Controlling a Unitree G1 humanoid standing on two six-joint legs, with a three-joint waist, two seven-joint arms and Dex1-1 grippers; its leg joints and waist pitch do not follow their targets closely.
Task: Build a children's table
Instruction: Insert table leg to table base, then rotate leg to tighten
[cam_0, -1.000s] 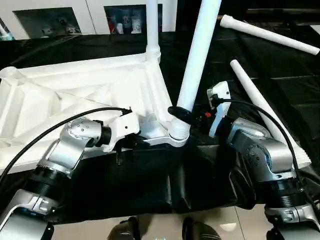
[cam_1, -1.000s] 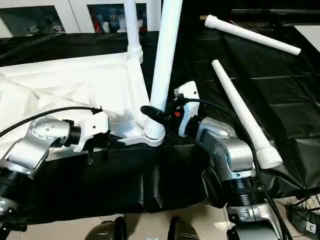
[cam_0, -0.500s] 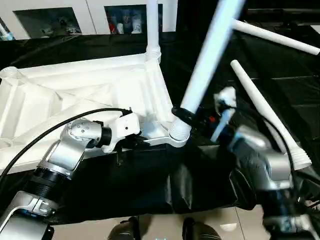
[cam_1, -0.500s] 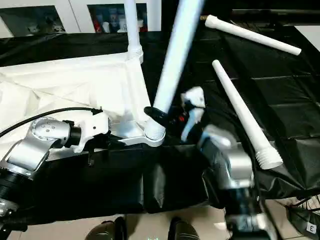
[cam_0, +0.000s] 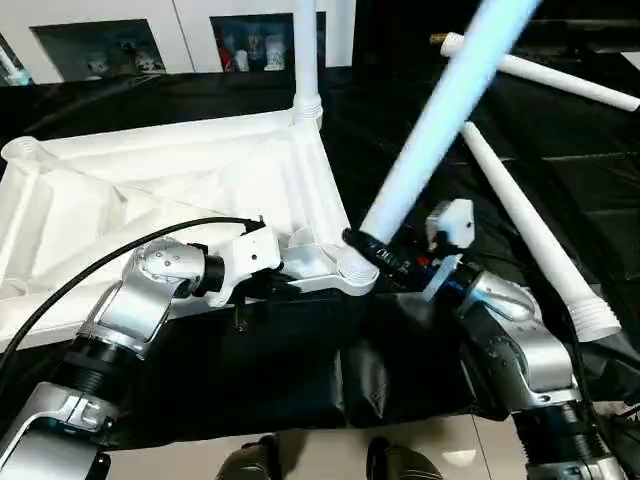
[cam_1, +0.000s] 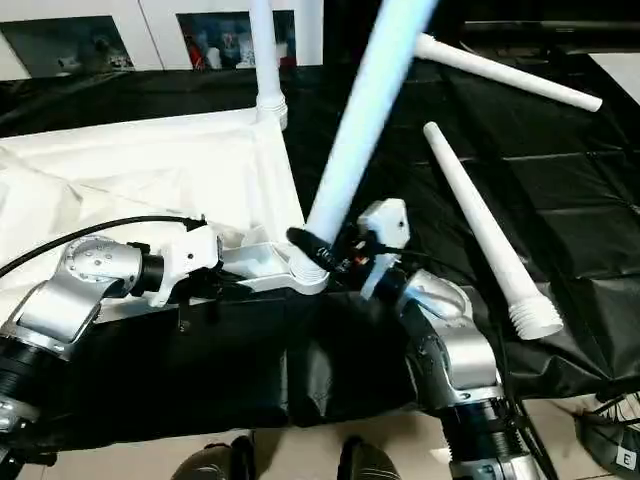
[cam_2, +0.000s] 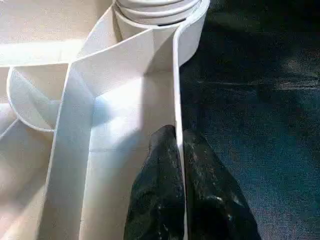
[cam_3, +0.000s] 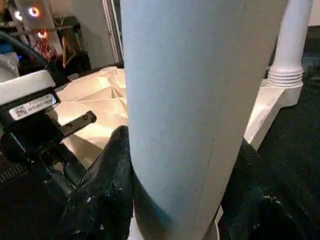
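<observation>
The children's table top (cam_0: 150, 170) lies upside down on the left, ribbed underside up. One white leg (cam_0: 304, 50) stands upright in its far corner socket. A second leg (cam_0: 440, 110) leans steeply to the right, its threaded base at the near corner socket (cam_0: 352, 272). My right gripper (cam_0: 368, 246) is shut on this leg just above the base, with black fingers (cam_3: 107, 185) on both sides of the tube. My left gripper (cam_2: 177, 139) is shut on the top's thin front rim (cam_2: 176, 75), a short way left of that socket.
Two loose legs lie on the black cloth at the right, one near (cam_0: 530, 230) and one far (cam_0: 560, 80). The cloth-covered surface ends just in front of my arms, with floor (cam_0: 300, 450) below. A black cable (cam_0: 100, 265) arcs over my left forearm.
The leg in my right gripper has tipped from nearly upright to a steep lean to the right, and my right gripper has turned slightly with it. The left arm has stayed still.
</observation>
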